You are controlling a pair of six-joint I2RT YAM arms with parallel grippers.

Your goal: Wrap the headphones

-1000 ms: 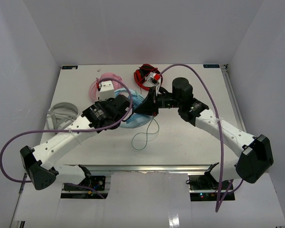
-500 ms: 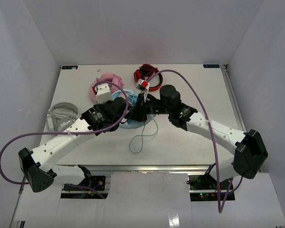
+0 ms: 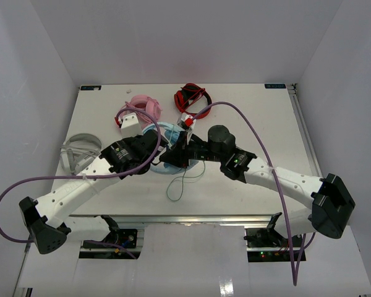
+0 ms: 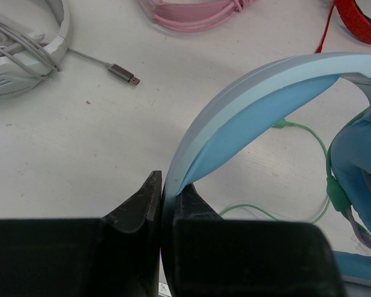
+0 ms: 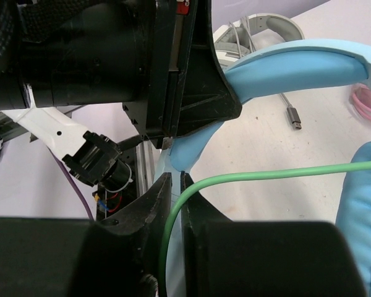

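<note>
I see the white table (image 3: 253, 117) with the headphones (image 3: 171, 132) at its middle, where both arms meet. Behind them lie the pink headset (image 3: 140, 103) and the red headset (image 3: 195, 98), and the grey headset (image 3: 79, 149) sits at the left edge. My left claw (image 4: 162, 185) is clenched on the blue headband. My right claw (image 5: 175, 180) has its jaws nearly together with the green cable (image 5: 266, 174) threaded between them (pinched or loose, I cannot tell). Cable slack loops on the table nearer the bases. A small plug (image 4: 124, 74) lies beside the grey headset
</note>
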